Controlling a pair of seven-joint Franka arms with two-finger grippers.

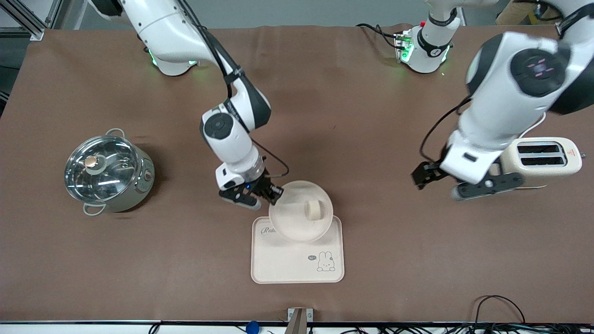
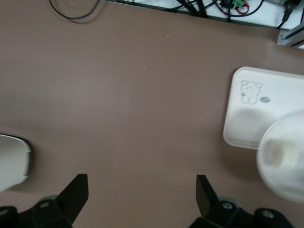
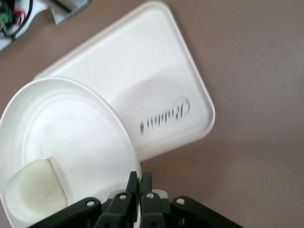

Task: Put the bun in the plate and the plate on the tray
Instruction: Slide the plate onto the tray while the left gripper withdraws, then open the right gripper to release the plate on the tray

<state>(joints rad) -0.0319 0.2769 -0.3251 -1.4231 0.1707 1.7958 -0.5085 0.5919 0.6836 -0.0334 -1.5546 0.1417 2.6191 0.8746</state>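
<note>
We see the right gripper pinched tight on the rim of the plate, over the tray. The bun sits in the plate. It looks light and may roll, so we keep the plate flat. The left gripper is moving, open, near the toaster.

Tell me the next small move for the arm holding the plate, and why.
Probably carry it a little farther over the tray toward the front camera, then lower it. The right gripper is shut on the plate rim, the bun already inside, and the plate overhangs the tray's edge. The left gripper is moving, open, near the toaster.
</note>
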